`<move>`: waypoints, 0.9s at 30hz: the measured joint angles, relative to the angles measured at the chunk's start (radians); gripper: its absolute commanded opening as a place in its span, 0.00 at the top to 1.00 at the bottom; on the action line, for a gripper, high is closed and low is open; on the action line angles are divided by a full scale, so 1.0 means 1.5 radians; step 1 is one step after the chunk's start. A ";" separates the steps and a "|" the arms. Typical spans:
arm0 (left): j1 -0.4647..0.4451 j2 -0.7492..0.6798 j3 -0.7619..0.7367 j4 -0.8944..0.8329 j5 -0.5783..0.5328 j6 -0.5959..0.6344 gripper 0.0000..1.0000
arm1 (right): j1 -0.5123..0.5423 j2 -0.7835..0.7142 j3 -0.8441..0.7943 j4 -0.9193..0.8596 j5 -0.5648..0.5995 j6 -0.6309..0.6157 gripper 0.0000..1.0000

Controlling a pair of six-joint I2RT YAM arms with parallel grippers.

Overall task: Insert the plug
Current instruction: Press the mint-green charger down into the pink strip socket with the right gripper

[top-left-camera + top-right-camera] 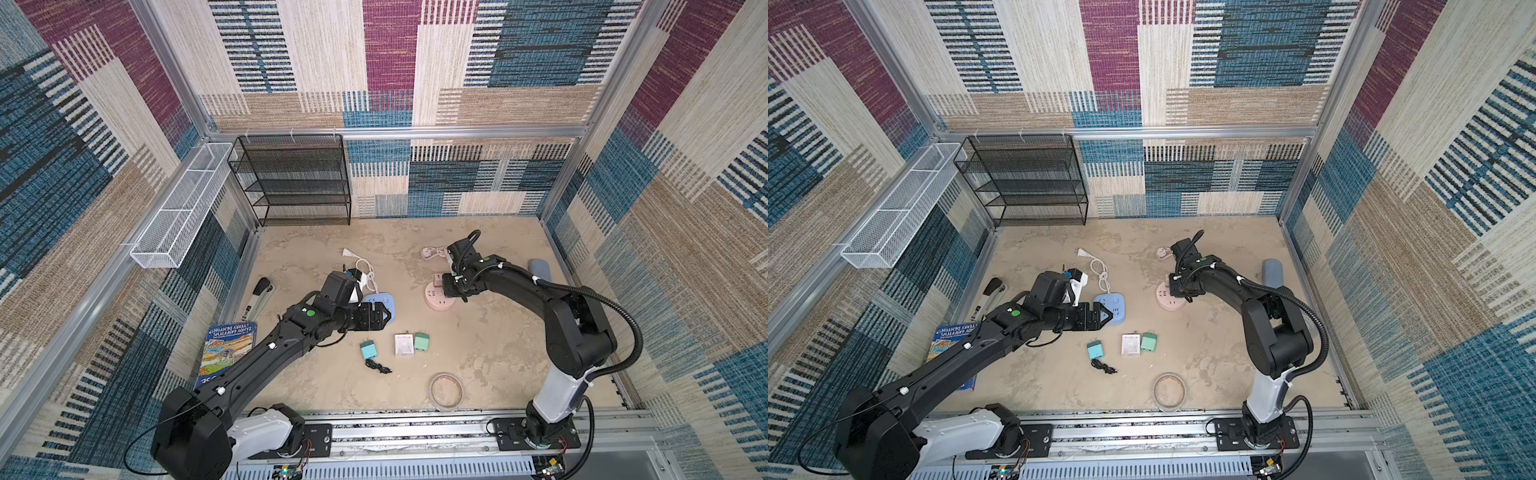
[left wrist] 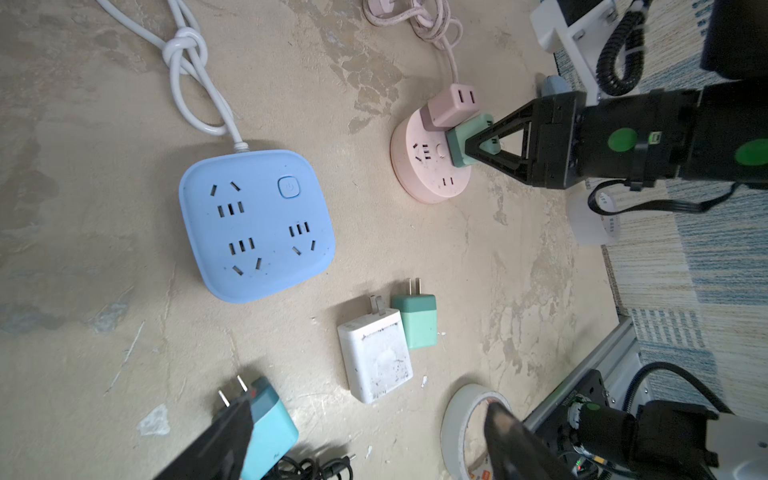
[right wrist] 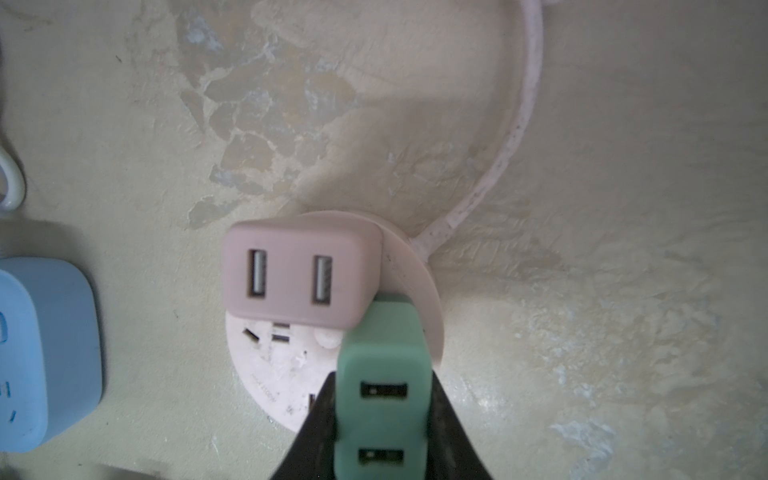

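– Green plug (image 3: 382, 374): report position.

– Held between the jaws of the right gripper (image 3: 382, 419). One black finger presses on each long side, so the jaws are clamped on the body.

– Describe the part.

– Rounded rectangular block, two-tone. The end nearest the wrist is pale mint and carries two USB ports in line. The end beyond the jaw tips is a darker green band. The prongs are hidden.

– What lies beyond the jaw tips?

– Pink round socket (image 3: 270, 365), flat on the table. The plug's darker band meets its top face near the rim. Whether the prongs are fully seated cannot be told.

– Adjacent items?

– Pink adapter (image 3: 299, 274), with two USB ports, stands in the same socket. It sits just beside the plug, on the side away from the jaws. A pink cord leaves the socket's rim.

– Left gripper (image 1: 383, 316)?

– Jaws stand wide apart and hold nothing.
- Teal charger (image 2: 270, 424): beside one finger.
- Tape roll (image 2: 451, 417): beside the other finger.
- White charger (image 2: 374, 357): ahead, between the two fingers.
- Blue socket block (image 2: 257, 224): further ahead, beyond the tips, well apart from the plug.
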 measured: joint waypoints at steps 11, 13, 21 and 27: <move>0.000 0.000 -0.010 0.001 -0.002 0.002 0.08 | 0.006 0.023 -0.023 0.100 0.036 -0.002 1.00; 0.000 0.000 -0.011 0.001 -0.002 0.002 0.08 | 0.007 0.025 -0.028 0.119 0.042 -0.002 1.00; 0.000 0.006 -0.012 0.006 -0.002 0.002 0.08 | 0.014 0.027 -0.049 0.168 0.068 0.000 1.00; 0.000 0.008 -0.011 0.009 -0.002 0.002 0.08 | 0.014 0.020 -0.054 0.174 0.069 -0.001 1.00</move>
